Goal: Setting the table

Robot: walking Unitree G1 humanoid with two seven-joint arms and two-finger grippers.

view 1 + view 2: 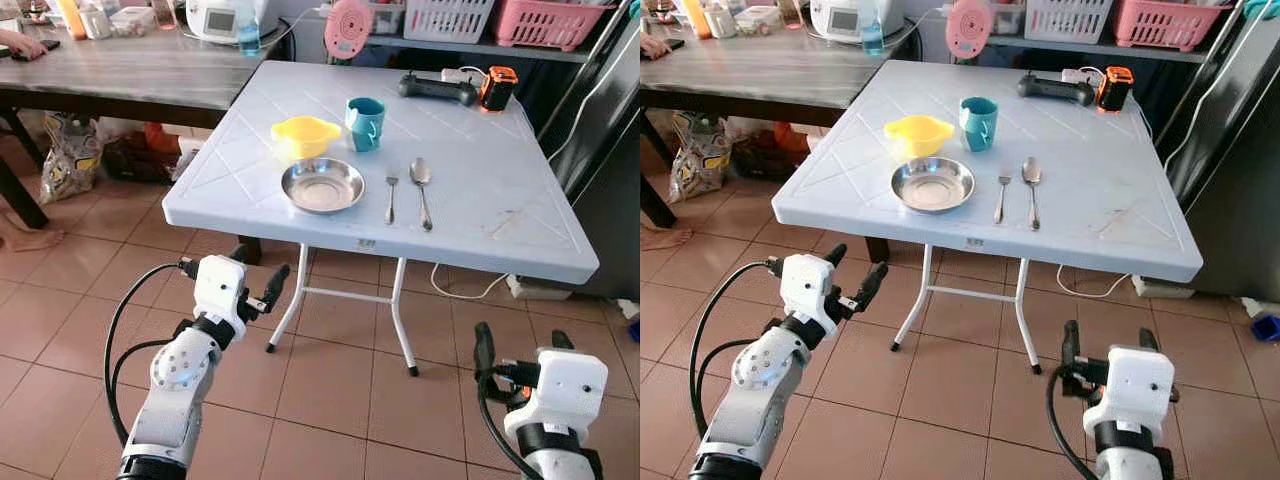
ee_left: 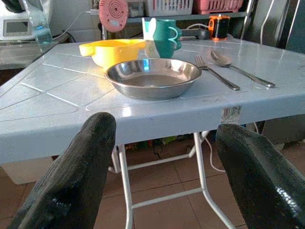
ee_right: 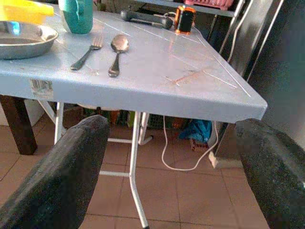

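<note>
Left gripper (image 1: 258, 275) hangs over the tiled floor (image 1: 330, 400), short of the desk's near edge, jaws released and empty. Right gripper (image 1: 518, 345) hangs lower, to the right, also over the floor, jaws released and empty.

On the pale folding desk (image 1: 480, 215), nearest the edge, a steel bowl (image 1: 322, 185) sits left of centre. Just right of it a fork (image 1: 391, 193) and a spoon (image 1: 422, 190) lie side by side, apart from each other, handles toward the near edge. Behind the bowl a yellow bowl (image 1: 305, 135) touches or nearly touches its rim. A teal mug (image 1: 365, 123) stands upright just right of the yellow bowl.

At the far edge lie a black tool (image 1: 437, 89) and an orange-black device (image 1: 498, 88).

Beyond, a dark desk (image 1: 120, 75) carries appliances; a person's hand (image 1: 20, 44) rests on it.
</note>
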